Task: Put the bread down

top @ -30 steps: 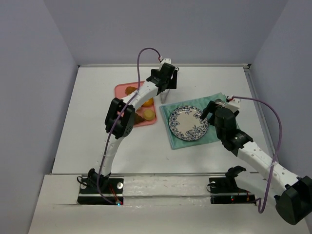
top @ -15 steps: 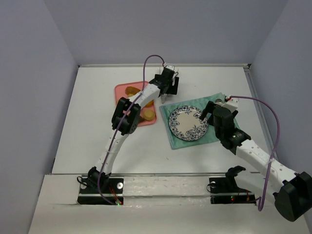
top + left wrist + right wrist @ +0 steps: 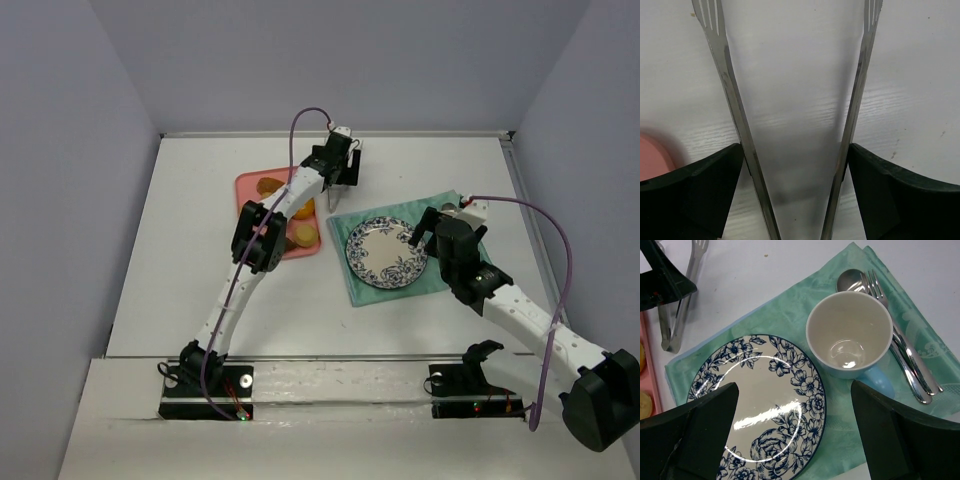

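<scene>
Several golden bread pieces [image 3: 304, 235] lie on a pink tray [image 3: 250, 182] at the back left. My left gripper [image 3: 340, 168] hovers past the tray's right edge, open around metal tongs [image 3: 333, 190]. In the left wrist view the open gripper [image 3: 795, 147] straddles the tongs [image 3: 732, 100], whose arms stand spread with nothing between them, over bare table. A blue-flowered plate [image 3: 387, 253] rests bare on a green cloth [image 3: 440, 275]. My right gripper [image 3: 430, 232] hangs open over the plate's right side. The right wrist view shows that gripper [image 3: 795, 386] above the plate [image 3: 757, 405].
A white-and-blue cup [image 3: 849, 335] stands on the cloth [image 3: 790, 315] just beyond the plate, with a spoon and fork [image 3: 905, 365] to its right. The tongs [image 3: 677, 305] and the tray's edge [image 3: 647, 365] show at the left of the right wrist view.
The left arm has swung its elbow slightly right and turned its wrist, keeping its gripper near the tray's far right corner. The right arm has barely moved.
</scene>
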You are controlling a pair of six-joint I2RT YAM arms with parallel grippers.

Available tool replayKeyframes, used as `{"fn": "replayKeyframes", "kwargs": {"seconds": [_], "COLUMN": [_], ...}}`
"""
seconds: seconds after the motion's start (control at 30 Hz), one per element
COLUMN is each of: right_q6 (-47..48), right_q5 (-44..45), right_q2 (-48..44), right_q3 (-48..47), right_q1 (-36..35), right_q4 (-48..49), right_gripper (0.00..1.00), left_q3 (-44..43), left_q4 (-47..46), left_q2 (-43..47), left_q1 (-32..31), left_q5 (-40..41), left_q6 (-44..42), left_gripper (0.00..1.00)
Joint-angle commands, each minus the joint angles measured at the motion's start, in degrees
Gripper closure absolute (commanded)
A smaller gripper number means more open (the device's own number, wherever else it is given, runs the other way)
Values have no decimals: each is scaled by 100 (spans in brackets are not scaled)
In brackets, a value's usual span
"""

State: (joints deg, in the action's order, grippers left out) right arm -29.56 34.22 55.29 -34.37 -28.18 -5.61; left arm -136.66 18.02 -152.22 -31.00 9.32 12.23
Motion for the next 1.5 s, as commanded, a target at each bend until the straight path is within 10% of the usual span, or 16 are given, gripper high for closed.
{"fn": "replayKeyframes", "kwargs": {"seconds": [0.0, 0.13, 0.5, 0.83, 1.47], "right_q6": [56, 56, 3, 38, 56], "right_q5": [235, 226, 217, 33, -600], "right_q2": [-27, -18, -334, -703, -651], "right_q3": [-254, -254, -158, -52, -8], "right_q1": [-29, -29, -29, -29, -29], "right_q4": [130, 130, 121, 121, 323], "right_gripper": [0, 0, 0, 0, 0], "left_q3": [-203, -203, 104, 489, 9129], "left_q4": [456, 580, 273, -61, -1838], "left_q2": [0, -44, 630, 2623, 9568], "left_q1": [42, 42, 33, 7, -160], "left_q5": [-27, -237, -906, -994, -502], "left_q6": [-220, -387, -493, -862, 1904], "left_gripper": [10, 37, 64, 67, 64]}}
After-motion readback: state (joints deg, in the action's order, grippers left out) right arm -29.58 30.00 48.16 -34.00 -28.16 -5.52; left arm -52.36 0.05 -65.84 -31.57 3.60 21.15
